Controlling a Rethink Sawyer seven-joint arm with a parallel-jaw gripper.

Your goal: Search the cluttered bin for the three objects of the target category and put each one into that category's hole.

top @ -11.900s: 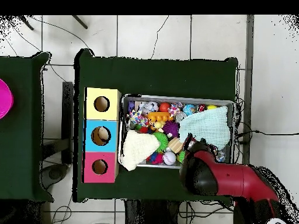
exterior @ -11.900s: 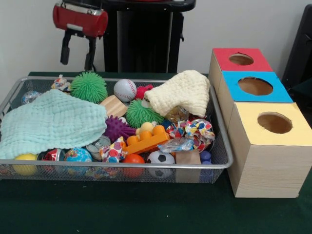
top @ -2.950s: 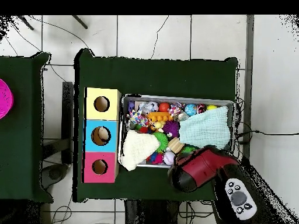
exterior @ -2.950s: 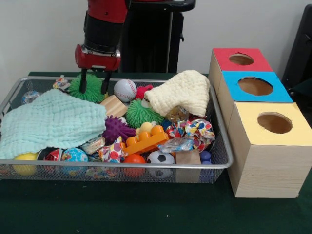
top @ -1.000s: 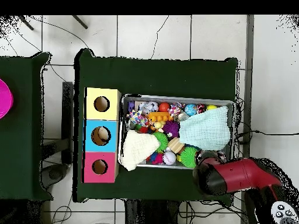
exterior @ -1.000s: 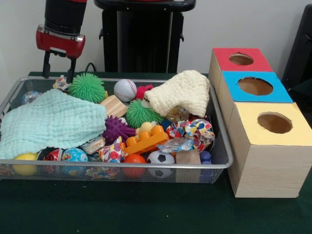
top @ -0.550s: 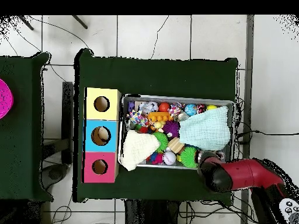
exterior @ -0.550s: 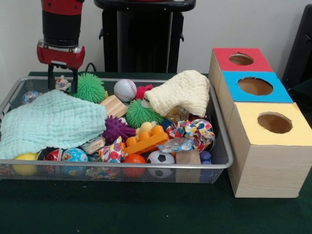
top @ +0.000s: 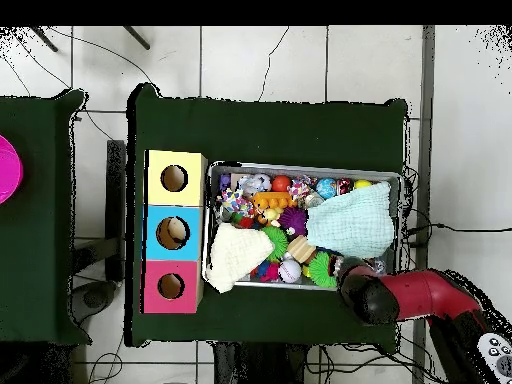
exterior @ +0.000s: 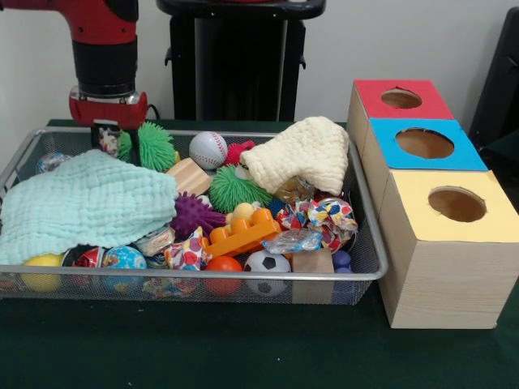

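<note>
The gripper [exterior: 109,143] is down in the wire bin's [exterior: 369,243] far left corner, fingers spread either side of a crinkly wrapped candy [exterior: 106,142], not clamped. A green spiky ball [exterior: 155,146] sits just beside it, above the mint cloth [exterior: 85,203].

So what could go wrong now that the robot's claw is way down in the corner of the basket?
The gripper is low between the green spiky ball and a small wrapped candy, so it might catch the wrong one or knock the ball aside. The mint cloth lies just in front, and a finger could snag it and drag it up. The wire basket rim is close behind, so the arm might bump it.
</note>
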